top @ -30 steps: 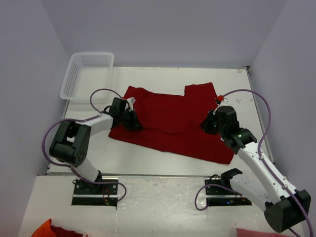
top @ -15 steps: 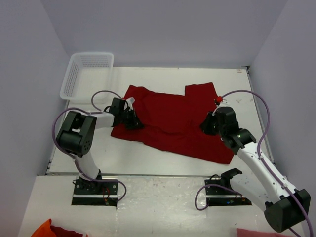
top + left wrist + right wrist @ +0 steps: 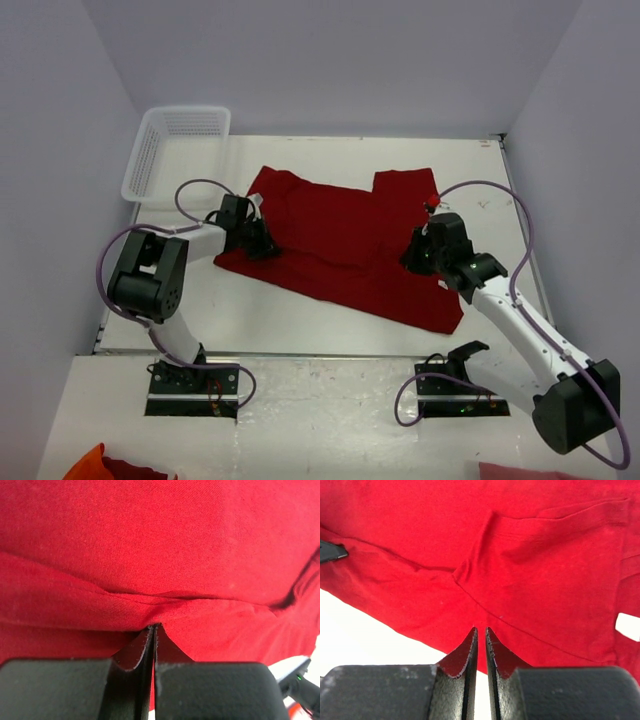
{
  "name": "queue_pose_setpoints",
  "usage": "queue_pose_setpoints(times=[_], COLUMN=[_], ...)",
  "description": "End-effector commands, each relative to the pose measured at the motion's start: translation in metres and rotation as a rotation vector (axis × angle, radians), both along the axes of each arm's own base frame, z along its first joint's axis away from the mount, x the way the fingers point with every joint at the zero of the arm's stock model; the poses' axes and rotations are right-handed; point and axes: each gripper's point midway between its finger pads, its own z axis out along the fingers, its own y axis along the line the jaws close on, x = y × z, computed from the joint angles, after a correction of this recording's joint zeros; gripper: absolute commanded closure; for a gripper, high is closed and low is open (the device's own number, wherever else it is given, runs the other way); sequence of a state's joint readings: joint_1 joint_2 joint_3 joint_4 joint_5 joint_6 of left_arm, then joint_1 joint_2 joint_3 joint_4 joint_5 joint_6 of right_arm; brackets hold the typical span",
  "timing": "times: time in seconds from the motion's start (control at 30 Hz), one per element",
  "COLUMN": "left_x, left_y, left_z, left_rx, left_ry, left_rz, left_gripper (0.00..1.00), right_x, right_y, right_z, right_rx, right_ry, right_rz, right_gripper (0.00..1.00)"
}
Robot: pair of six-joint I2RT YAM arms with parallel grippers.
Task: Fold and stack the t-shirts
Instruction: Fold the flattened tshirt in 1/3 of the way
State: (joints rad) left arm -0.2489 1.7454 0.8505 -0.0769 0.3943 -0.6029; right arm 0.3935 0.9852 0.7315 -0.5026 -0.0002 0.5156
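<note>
- We see soft, even overhead light on the white table; shadows there are faint.
- In wrist views, red t-shirt folds throw thin dark shadows.

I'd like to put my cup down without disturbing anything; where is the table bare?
Bare table runs beyond the dark red t-shirt, right of the white mesh basket, and along the near strip in front of it. The shirt's sides are crowded: the left gripper and right gripper sit there.
</note>
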Motion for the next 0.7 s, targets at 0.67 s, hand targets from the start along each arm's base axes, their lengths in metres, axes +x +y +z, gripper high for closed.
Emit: queue_pose_setpoints(times=[0.67], left_x=[-0.002], left_y=[0.064], left_z=[0.051], left_rx=[0.378], left_ry=[-0.147], left_rz=[0.184], left_gripper=[1.00], right_x=[0.047], right_y=[0.020], right_z=[-0.035], right_rx=[-0.087], right_ry=[0.258], right_rz=[-0.066], right_gripper=[1.00])
